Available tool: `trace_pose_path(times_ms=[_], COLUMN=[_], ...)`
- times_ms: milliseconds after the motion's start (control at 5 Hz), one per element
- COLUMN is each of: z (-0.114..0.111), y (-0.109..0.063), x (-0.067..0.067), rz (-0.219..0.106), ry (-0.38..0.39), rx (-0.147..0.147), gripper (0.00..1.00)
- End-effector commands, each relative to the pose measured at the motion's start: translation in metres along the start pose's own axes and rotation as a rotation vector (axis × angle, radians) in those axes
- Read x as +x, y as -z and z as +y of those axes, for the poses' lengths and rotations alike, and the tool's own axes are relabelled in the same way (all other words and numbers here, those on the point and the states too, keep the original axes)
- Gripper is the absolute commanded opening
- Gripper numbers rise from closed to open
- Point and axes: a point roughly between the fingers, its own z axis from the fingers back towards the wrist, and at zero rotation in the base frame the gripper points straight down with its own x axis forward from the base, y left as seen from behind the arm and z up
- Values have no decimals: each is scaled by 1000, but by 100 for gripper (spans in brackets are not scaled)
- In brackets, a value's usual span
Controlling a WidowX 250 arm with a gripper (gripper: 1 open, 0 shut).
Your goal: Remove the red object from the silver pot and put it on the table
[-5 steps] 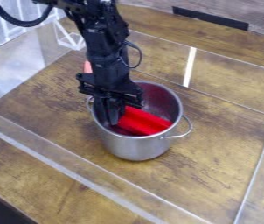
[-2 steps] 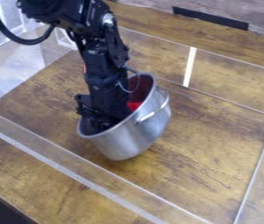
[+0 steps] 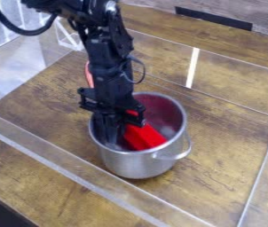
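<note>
The silver pot [image 3: 161, 161] stands upright on the table [image 3: 225, 173], a little left of the middle. The red object [image 3: 146, 138] lies slanted inside it, its upper end toward the left wall of the pot. My gripper [image 3: 115, 133] points straight down into the left half of the pot and is shut beside that end of the red object. The fingertips are partly hidden by the pot's rim and the red object.
Clear acrylic walls [image 3: 42, 124] border the wooden surface on all sides. An upright clear panel edge [image 3: 193, 67] rises behind the pot. Bare wood lies to the right of the pot and in front of it.
The pot tipped over toward the left under the gripper, then settled upright again, slightly nearer the front. The gripper stayed shut inside it and shifted a little with the pot.
</note>
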Motion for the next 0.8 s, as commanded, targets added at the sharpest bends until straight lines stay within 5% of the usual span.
trace_pose_path(times_ms=[0, 200, 400, 600], z=[0, -1, 1, 3], y=[-1, 1, -6, -14], x=[11, 13, 12, 11], rz=[-50, -66, -69, -75], ry=[-13, -31, -43, -54], rx=[-1, 2, 10, 16], gripper=[100, 100, 0, 0])
